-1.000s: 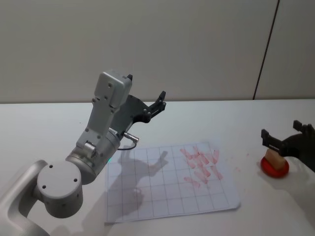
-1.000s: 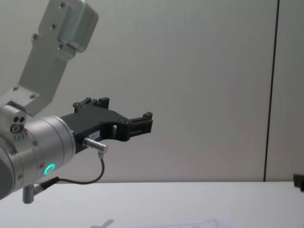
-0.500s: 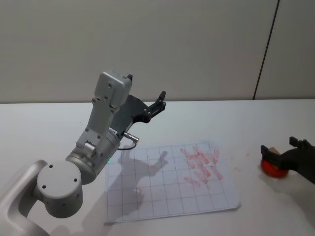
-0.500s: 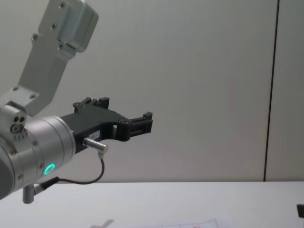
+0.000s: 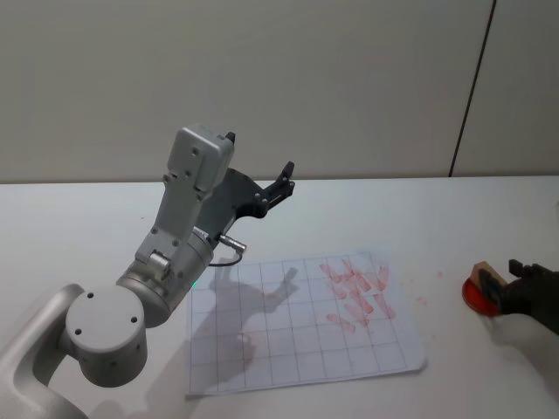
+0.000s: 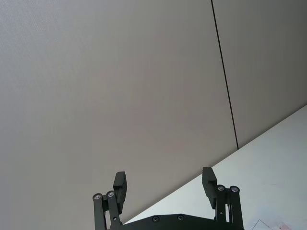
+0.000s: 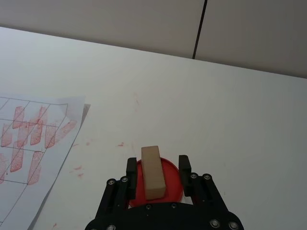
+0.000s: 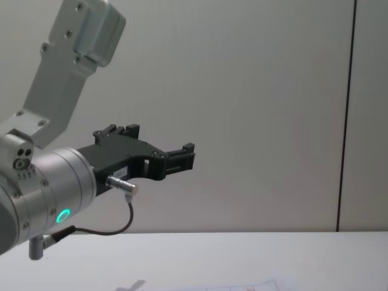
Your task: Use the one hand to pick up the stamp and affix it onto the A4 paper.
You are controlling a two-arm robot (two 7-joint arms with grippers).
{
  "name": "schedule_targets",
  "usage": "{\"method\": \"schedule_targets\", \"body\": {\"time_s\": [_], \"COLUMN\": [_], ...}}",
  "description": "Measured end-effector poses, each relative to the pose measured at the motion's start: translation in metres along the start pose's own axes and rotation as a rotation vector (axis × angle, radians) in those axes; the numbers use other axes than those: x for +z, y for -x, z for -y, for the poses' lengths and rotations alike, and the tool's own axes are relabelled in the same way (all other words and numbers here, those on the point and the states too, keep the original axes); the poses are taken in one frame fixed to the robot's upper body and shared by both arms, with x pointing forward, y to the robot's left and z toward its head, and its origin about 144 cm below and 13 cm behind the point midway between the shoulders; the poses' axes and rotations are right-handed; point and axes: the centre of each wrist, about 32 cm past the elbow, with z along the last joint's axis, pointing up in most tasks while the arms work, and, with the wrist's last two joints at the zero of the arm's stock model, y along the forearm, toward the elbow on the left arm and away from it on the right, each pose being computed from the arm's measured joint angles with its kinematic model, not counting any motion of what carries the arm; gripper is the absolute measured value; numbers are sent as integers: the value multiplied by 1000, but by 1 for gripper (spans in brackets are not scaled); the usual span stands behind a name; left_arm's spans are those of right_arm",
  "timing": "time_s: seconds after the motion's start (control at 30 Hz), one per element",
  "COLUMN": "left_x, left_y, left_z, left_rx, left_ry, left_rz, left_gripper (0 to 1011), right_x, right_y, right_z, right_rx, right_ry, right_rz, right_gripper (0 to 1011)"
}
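Observation:
The stamp (image 5: pixel 483 278), a light-brown wooden block, stands on a round red ink pad (image 5: pixel 470 297) at the table's right side. My right gripper (image 5: pixel 502 286) is low beside it at the view's right edge. In the right wrist view the stamp (image 7: pixel 152 172) lies between the fingers (image 7: pixel 184 165) of the right gripper (image 7: pixel 158 166), which is open with a gap on each side. The A4 paper (image 5: pixel 297 327) lies flat mid-table, gridded, with red stamp marks on its right part. My left gripper (image 5: pixel 272 188) is held high over the table's back, open (image 6: pixel 164 182).
The left arm's silver wrist with its green ring light (image 8: pixel 60 215) fills the near left and casts a shadow on the paper. A few red smudges (image 7: pixel 122 143) dot the white table between paper and pad. A bare wall stands behind.
My right gripper has dropped and drawn toward the table's near right, coming down around the stamp. The stamp stays on the red pad. The left arm has not moved.

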Motion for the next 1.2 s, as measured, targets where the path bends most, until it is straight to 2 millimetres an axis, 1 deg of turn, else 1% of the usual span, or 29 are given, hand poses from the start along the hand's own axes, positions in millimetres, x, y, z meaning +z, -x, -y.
{"method": "schedule_targets", "body": {"time_s": [0.1, 0.13, 0.17, 0.23, 0.27, 0.33, 0.4, 0.9, 1.2], "left_x": [0, 0, 0, 0, 0, 0, 0, 0, 0], "left_y": [0, 0, 0, 0, 0, 0, 0, 0, 0], "left_z": [0, 0, 0, 0, 0, 0, 0, 0, 0], "left_rx": [0, 0, 0, 0, 0, 0, 0, 0, 0], "left_ry": [0, 0, 0, 0, 0, 0, 0, 0, 0], "left_rz": [0, 0, 0, 0, 0, 0, 0, 0, 0], "left_gripper": [1001, 1001, 1001, 1001, 1002, 1001, 1001, 1001, 1001], "right_x": [-1, -2, -2, -3, -3, -3, -4, -6, -4], "right_y": [0, 1, 1, 1, 2, 2, 2, 7, 9], "right_z": [0, -1, -1, -1, -2, -2, -3, -11, -12], "right_rx": [-4, -5, -5, -6, -5, -4, 0, 26, 32], "right_ry": [10, 14, 16, 21, 22, 24, 27, 35, 24], "right_rz": [2, 3, 3, 4, 5, 5, 7, 10, 15], "right_gripper": [456, 444, 373, 333, 275, 232, 214, 214, 216]}}
